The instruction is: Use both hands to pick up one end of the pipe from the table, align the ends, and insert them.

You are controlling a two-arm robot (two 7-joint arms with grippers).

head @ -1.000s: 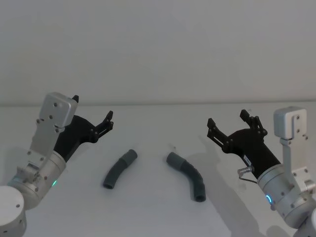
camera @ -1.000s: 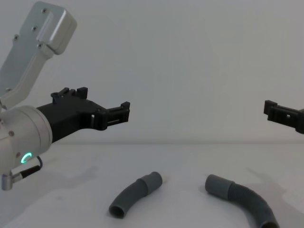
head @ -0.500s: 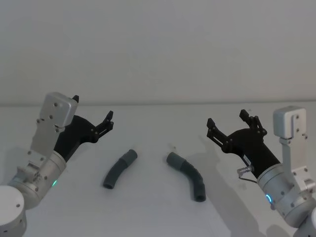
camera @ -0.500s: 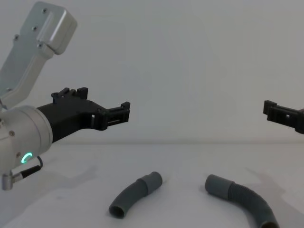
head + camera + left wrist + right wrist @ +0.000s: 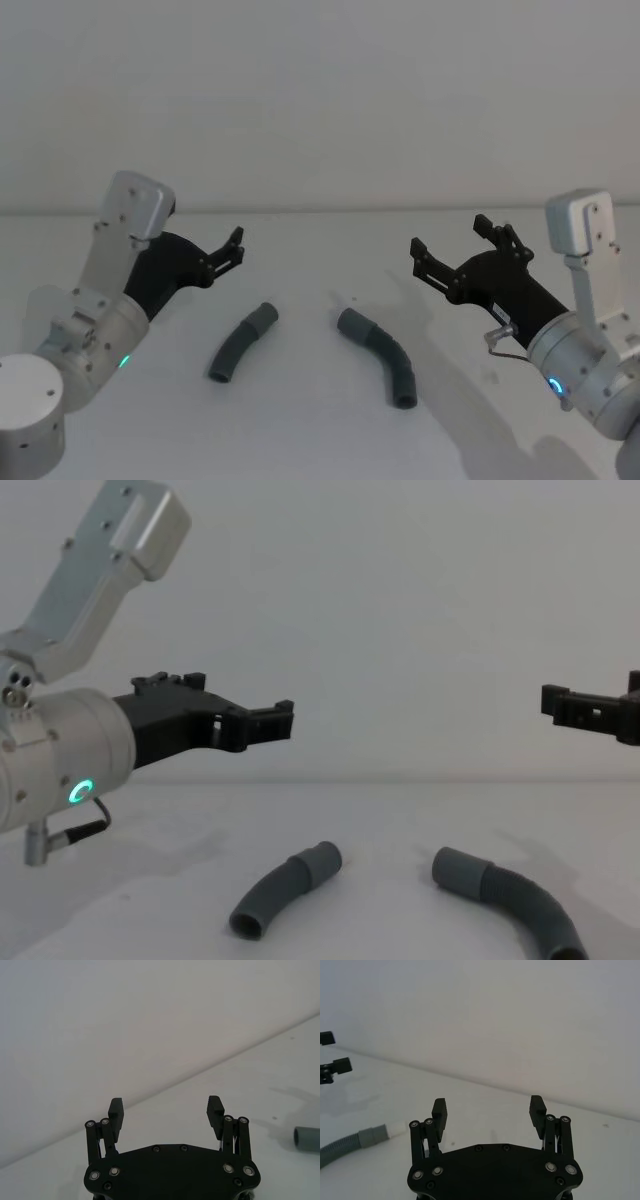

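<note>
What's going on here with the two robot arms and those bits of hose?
Nothing is being held yet. Two dark grey hose pieces lie apart on the white table: a short piece on the robot's left and a longer piece on its right, their nearer ends facing each other across a gap. The left gripper hangs open in the air left of the short piece, and the right gripper hangs open right of the longer piece. Neither touches a hose.
</note>
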